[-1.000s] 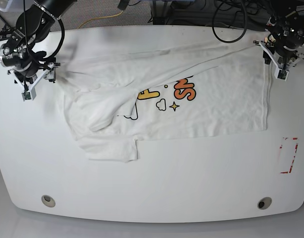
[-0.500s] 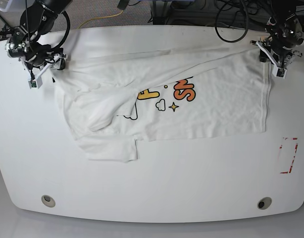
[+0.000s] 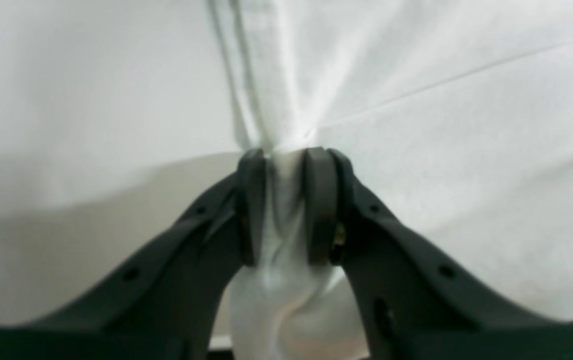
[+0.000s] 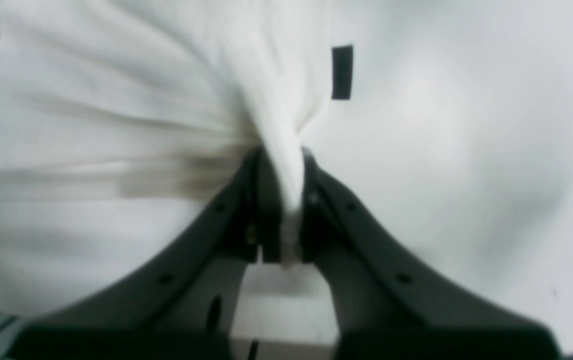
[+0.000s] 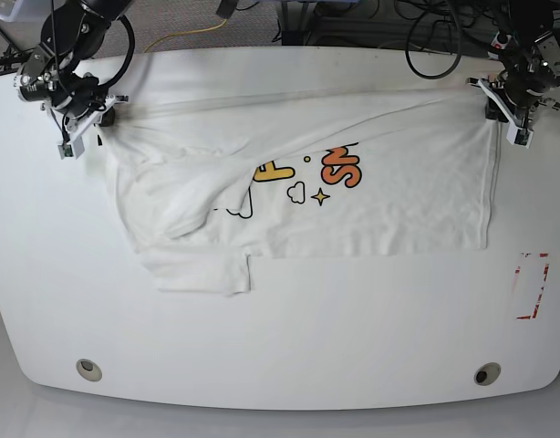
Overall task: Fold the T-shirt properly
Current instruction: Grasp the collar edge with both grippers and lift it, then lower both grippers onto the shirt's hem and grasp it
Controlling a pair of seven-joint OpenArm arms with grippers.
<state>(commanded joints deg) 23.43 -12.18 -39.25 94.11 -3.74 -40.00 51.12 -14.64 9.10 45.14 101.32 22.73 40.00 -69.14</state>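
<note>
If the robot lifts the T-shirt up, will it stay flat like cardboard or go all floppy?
Probably floppy: the T-shirt bunches into folds where the left gripper and right gripper pinch it. It likely sags between them, since it already lies wrinkled. It seems light; small pinches hold it.

Looks like robot lab or test room. Big white table (image 5: 280, 347) with rounded edge, two round metal holes (image 5: 89, 370) near front. Red tape mark (image 5: 533, 286) stuck on table at one side. Black cables (image 5: 426, 36) and yellow cord (image 5: 184, 36) lie on grey floor (image 5: 180, 23) behind table. Two black robot arms (image 5: 79, 27) stand at back corners.
</note>
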